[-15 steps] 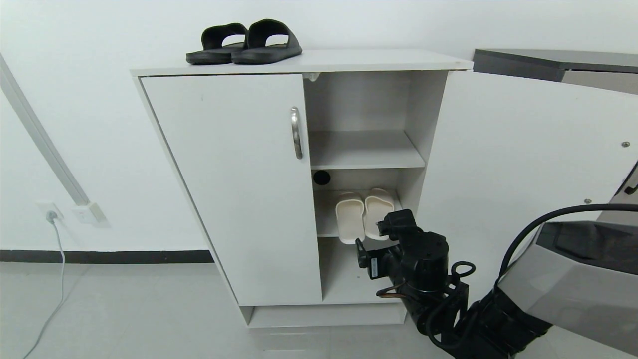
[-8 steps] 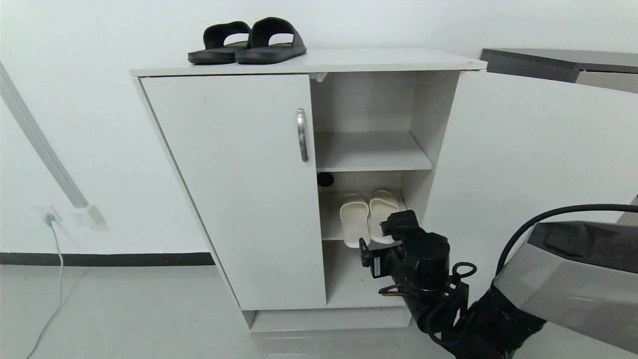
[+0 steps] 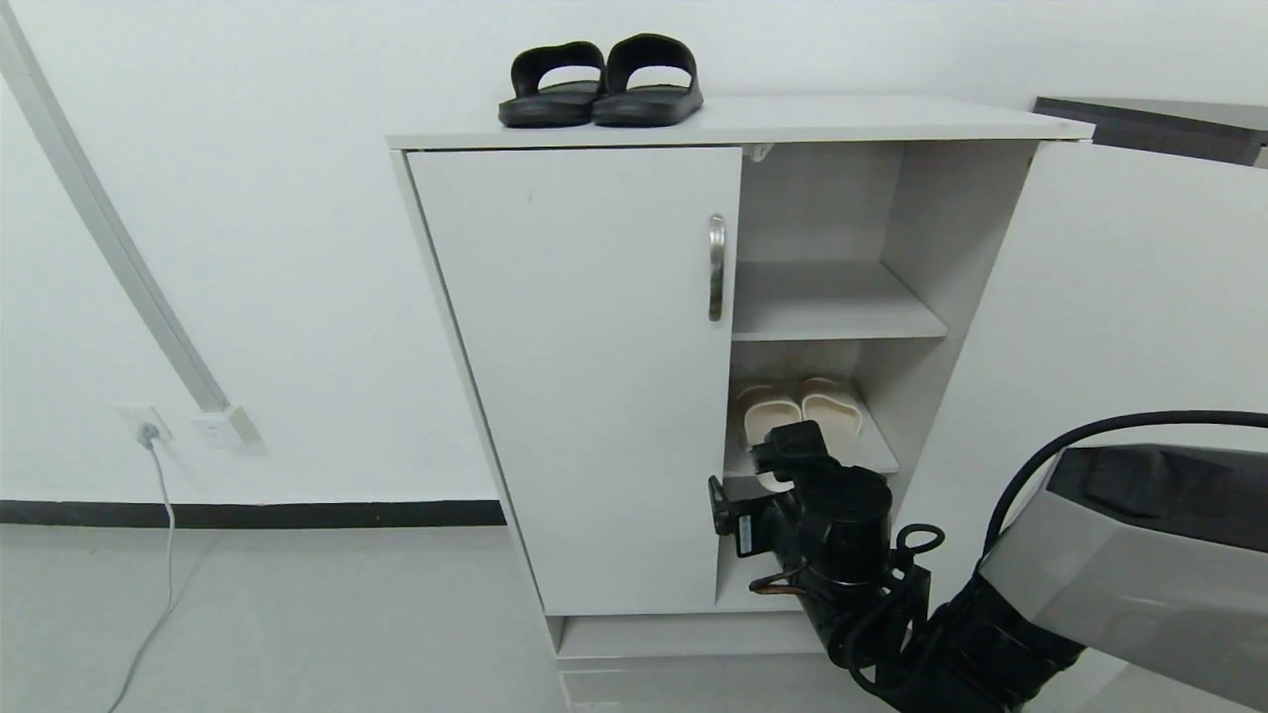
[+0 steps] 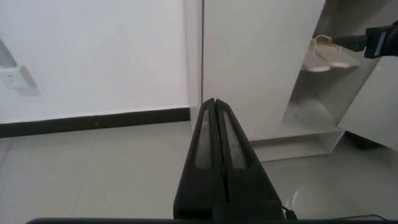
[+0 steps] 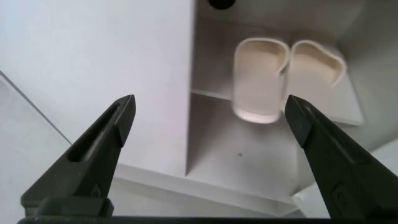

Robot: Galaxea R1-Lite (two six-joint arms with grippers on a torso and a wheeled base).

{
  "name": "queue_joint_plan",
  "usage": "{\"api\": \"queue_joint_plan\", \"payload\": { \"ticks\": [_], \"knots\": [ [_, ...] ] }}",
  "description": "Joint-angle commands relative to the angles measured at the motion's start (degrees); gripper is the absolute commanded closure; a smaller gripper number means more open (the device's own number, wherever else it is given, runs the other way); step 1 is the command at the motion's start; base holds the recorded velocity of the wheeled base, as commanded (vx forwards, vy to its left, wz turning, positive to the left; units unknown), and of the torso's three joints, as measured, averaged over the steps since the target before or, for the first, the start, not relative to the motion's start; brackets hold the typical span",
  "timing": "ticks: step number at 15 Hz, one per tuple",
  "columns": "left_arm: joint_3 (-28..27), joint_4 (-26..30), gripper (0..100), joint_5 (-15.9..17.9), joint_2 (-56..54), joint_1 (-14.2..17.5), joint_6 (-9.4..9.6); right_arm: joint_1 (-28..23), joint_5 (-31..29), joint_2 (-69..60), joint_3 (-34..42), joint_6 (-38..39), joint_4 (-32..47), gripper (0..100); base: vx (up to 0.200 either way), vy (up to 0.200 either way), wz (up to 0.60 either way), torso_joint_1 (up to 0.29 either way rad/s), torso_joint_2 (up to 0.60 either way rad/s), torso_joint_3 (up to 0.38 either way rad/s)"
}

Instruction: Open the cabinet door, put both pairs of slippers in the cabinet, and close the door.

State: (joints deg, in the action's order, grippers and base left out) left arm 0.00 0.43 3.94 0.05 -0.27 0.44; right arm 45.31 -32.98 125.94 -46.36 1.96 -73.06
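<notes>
Head view has the white cabinet pretty much front and centre. Its right-hand door is swung wide open. The left-hand door is shut, with its metal handle upright along the inner edge. Up on the cabinet's top panel, over the shut door, sits the pair of black slippers, side by side and touching (so not inside yet). The cream slippers are already in the cabinet, lying next to each other on the middle shelf of the open half, one level under the upper shelf.

The right gripper hangs just in front of the cabinet's open half, roughly level with the middle shelf's front edge, and partly covers the cream pair. From the right wrist view its fingers are spread wide apart with nothing between them, and the cream slippers lie well beyond the tips, no contact.

The left gripper is out on the cabinet's shut-door side, with the floor behind it in the left wrist view. Its fingers are pressed flat together and grip nothing.

Low on the wall, off the cabinet's shut-door side, there's a wall socket with a grey cable trailing down to the floor.
</notes>
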Motion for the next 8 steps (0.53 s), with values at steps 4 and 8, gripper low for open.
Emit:
{"api": "queue_joint_plan", "payload": {
  "ticks": [4,8],
  "knots": [
    [0.0,0.0,100,0.0,0.0,0.0,0.0,0.1,0.2,0.2,0.5,-0.1,-0.9,0,0.0,0.2,0.0,0.002,0.0,0.002],
    [0.0,0.0,100,0.0,0.0,0.0,0.0,0.1,1.2,0.4,0.7,-0.1,-1.6,0,0.0,0.2,0.0,0.005,0.0,0.001]
  ]
}}
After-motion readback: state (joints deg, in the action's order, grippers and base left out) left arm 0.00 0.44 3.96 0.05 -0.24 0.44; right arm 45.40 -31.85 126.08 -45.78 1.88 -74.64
